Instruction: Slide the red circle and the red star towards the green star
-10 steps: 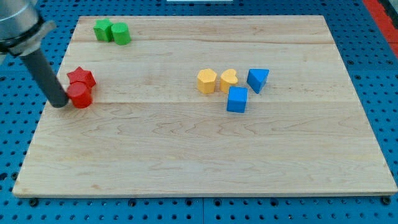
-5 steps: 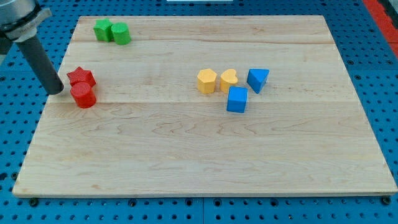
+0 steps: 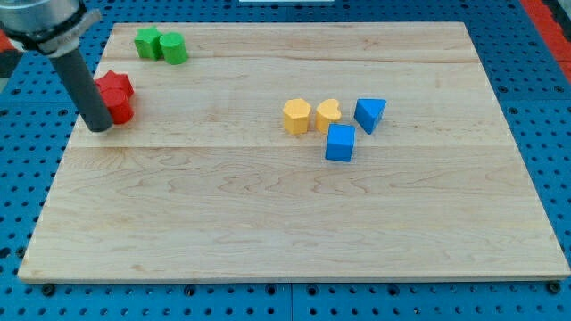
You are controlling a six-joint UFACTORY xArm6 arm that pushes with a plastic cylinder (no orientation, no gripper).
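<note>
My tip (image 3: 99, 127) rests on the board at the view's left, touching the lower left side of the red circle (image 3: 120, 108). The rod hides part of the circle's left side. The red star (image 3: 116, 86) sits directly above the circle, touching it. The green star (image 3: 147, 42) lies near the board's top left corner, above and slightly right of the red blocks, with a gap between them. A green circle (image 3: 174, 48) touches the green star's right side.
A yellow hexagon (image 3: 296, 116), a yellow heart (image 3: 328, 114), a blue triangle (image 3: 369, 112) and a blue cube (image 3: 340, 142) cluster right of the board's middle. The wooden board (image 3: 268, 232) lies on a blue perforated table.
The red circle and red star have slid towards the view's top, closer to the green star. My tip went up the circle's left side, then came in at its lower left.
</note>
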